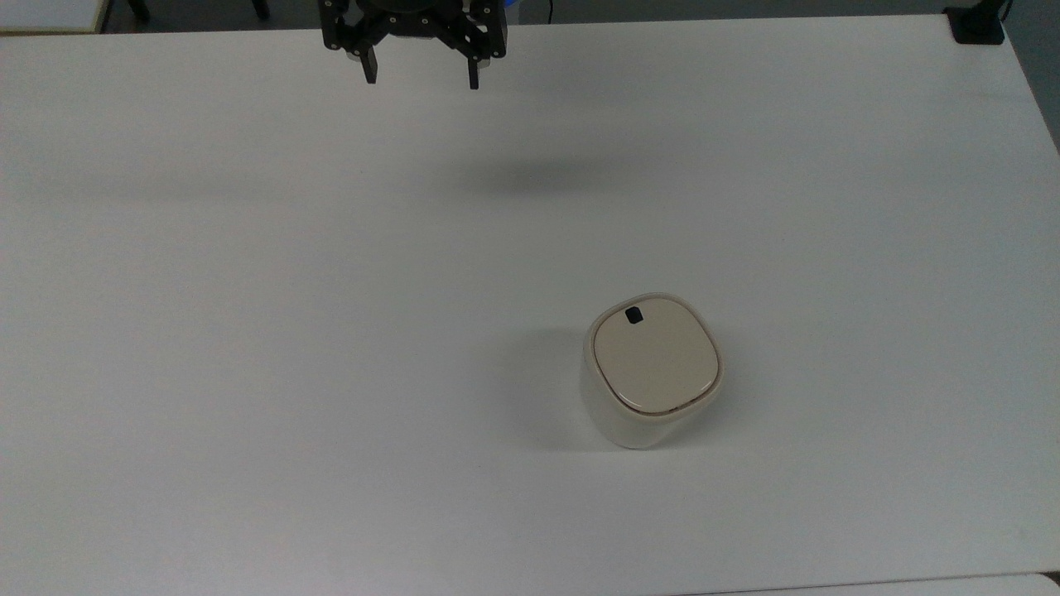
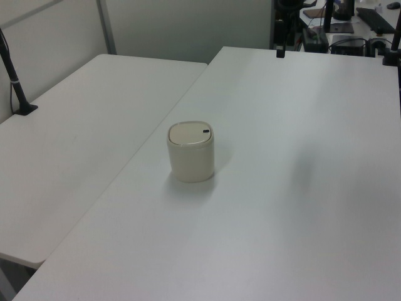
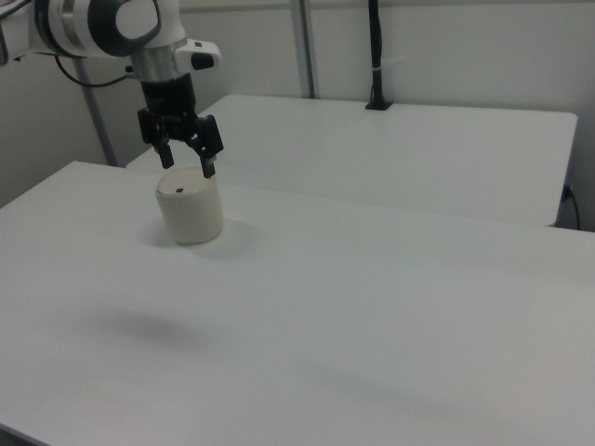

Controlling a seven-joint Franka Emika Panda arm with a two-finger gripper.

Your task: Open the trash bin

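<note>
In the top view, the trash bin point(image 1: 652, 372) is seen standing upright on the white table point(image 1: 248, 331), right of centre and toward the lower half of the top view, with its flat beige lid point(image 1: 654, 358) closed and level. A small black square mark point(image 1: 633, 314) is placed near the lid's upper edge as the top view shows it. The gripper point(image 1: 421, 73) is found at the top edge of the top view, left of centre and well apart from the bin, with its two black fingers point(image 1: 369, 68) spread wide and nothing held between them; a soft shadow is cast on the table between gripper and bin. In the left view, the bin point(image 2: 191, 152) is seen near the middle of the table point(image 2: 301, 188), close to the seam with a second white table point(image 2: 81, 125) on the left view's left, and the lid point(image 2: 190, 133) is shut, its black mark point(image 2: 205, 131) lying at the edge toward the left view's right. In the right view, the bin point(image 3: 191, 212) is placed in the upper left of the table point(image 3: 325, 307), and the gripper point(image 3: 186, 167) is shown high above the table surface, overlapping the bin's top edge in the picture only, its fingers point(image 3: 208, 165) parted and empty below the white arm point(image 3: 112, 28).
</note>
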